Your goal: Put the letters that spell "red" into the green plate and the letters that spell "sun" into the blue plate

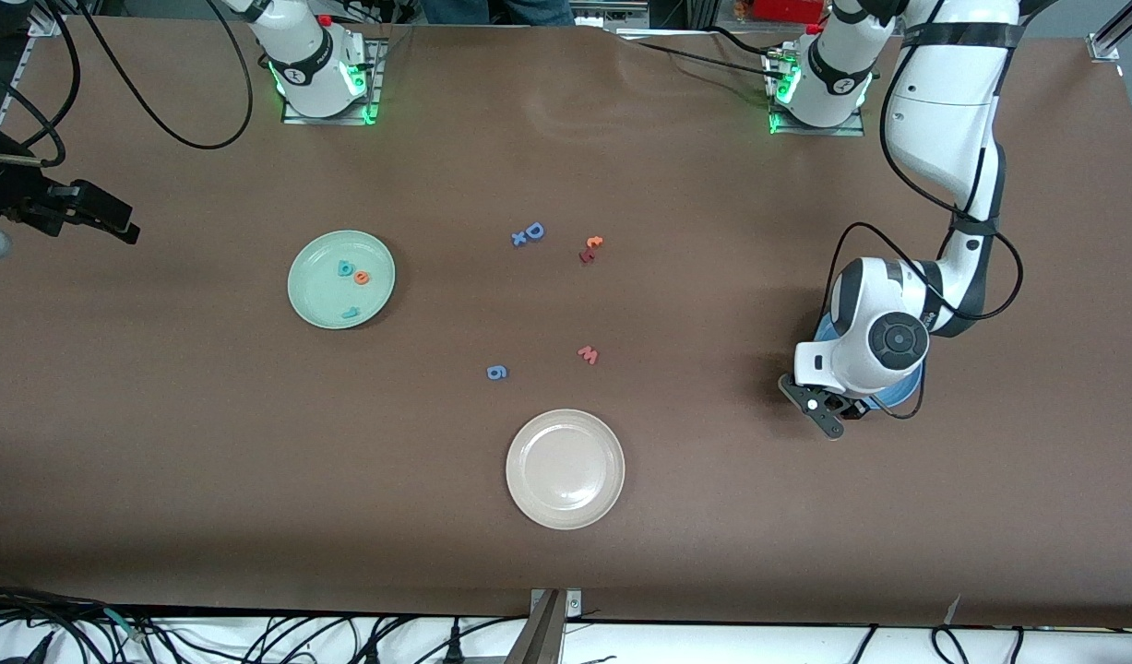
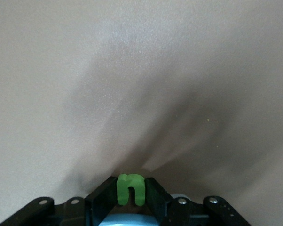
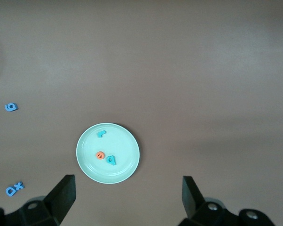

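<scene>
The big brown bench (image 1: 566, 553) holds three round plates. The green plate (image 1: 312, 309) sits toward the right arm's end, and inside it lie the teal "d" (image 1: 346, 268), the orange "e" (image 1: 363, 277) and the teal "r" (image 1: 351, 314). The beige-white plate (image 1: 566, 468) is nearest the front camera, in the middle of the bench. The blue plate (image 1: 905, 392) is at the left arm's end, and the left arm covers most of it, so only an edge peeks out. The left tool (image 1: 828, 415) hangs just past the edge of that blue plate, on the side toward the front camera, and its two fingers pinch the green "n" (image 2: 130, 189) between them; the blue plate shows just under the letter in the left wrist view. The right tool (image 3: 127, 197) waits high above the green plate's end of the bench with its fingers spread wide and nothing in them. Small loose letters lie mid-bench: a blue "D" (image 1: 533, 231), a red-orange pair (image 1: 590, 248), a pink "w" (image 1: 588, 354) and a blue "g" (image 1: 496, 372).
</scene>
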Tool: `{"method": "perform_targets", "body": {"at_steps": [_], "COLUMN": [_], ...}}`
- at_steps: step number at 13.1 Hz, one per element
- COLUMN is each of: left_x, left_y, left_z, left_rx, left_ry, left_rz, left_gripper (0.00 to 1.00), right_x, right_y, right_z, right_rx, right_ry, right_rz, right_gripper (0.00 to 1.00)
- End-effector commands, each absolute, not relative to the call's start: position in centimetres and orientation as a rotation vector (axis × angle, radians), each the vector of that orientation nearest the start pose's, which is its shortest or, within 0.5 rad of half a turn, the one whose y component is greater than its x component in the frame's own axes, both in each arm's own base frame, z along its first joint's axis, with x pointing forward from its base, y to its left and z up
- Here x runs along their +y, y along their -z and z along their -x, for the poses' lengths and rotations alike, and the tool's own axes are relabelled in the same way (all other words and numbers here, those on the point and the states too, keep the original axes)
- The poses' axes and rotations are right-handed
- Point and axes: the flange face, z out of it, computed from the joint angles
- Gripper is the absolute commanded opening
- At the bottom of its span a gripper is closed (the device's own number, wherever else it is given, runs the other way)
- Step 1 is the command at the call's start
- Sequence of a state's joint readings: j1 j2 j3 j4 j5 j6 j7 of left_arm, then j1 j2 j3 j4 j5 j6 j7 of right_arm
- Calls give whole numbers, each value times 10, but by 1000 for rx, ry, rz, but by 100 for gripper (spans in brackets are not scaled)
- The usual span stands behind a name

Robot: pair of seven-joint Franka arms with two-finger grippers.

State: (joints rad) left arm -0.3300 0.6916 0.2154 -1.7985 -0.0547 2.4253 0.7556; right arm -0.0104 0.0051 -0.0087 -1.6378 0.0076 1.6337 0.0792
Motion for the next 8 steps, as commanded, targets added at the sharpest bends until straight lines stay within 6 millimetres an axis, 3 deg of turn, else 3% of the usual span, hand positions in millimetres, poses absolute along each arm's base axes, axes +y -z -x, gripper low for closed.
{"method": "perform_targets", "body": {"at_steps": [1,8], "left_x": [-84,-84], "left_y": [-165,-229], "left_z": [-643,-649], "left_rx": [1301,1179], "left_ry": [-101,-34], "left_rz": [2767,2950], "left_gripper": [10,7], "right_x": [-10,-12], "right_y": [-599,-599], "right_z": [-561,-561], "right_rx": [145,150], "right_ry": [-15,-15], "right_rz": [3117,3117], "right_gripper": [100,100]}}
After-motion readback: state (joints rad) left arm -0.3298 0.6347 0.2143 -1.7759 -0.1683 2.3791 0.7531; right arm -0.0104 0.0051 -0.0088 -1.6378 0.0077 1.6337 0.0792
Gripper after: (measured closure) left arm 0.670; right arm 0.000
